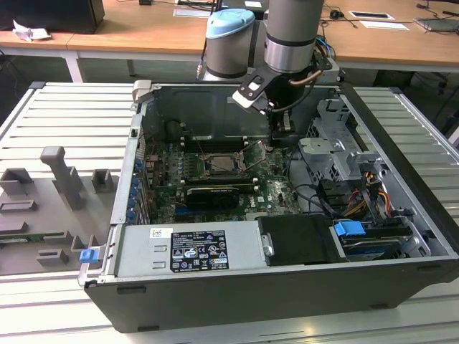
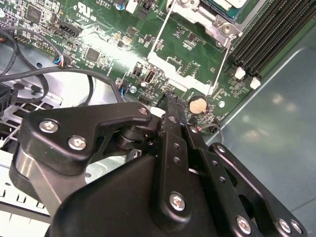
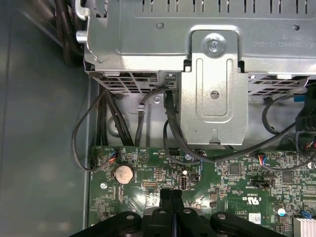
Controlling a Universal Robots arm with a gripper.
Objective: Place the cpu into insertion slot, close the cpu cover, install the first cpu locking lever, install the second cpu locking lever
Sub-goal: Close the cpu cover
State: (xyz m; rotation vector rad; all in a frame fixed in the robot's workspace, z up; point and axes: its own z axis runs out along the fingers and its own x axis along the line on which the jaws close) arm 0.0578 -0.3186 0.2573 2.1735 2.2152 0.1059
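Cpu itself I cannot make out for sure; the slot (image 1: 219, 164) lies in the middle of the green board (image 1: 276, 188), a dark square in a silver frame, inside the open case (image 1: 251, 304) on the tabletop (image 1: 64, 115). The claw (image 1: 282, 140) hangs inside the case on the exterior view's right of the slot, near it but apart. In the first wrist view its fingers (image 3: 165, 200) are pressed flat together with nothing between them. The tips are low over the board just beside a coin cell (image 3: 123, 173); whether they touch the board I cannot tell. In the second wrist view two thin wire levers (image 2: 221, 66) run from the slot's frame toward the claw. Past the board's edge stands a metal drive cage (image 3: 212, 89) with black cables (image 3: 168, 123) trailing from it
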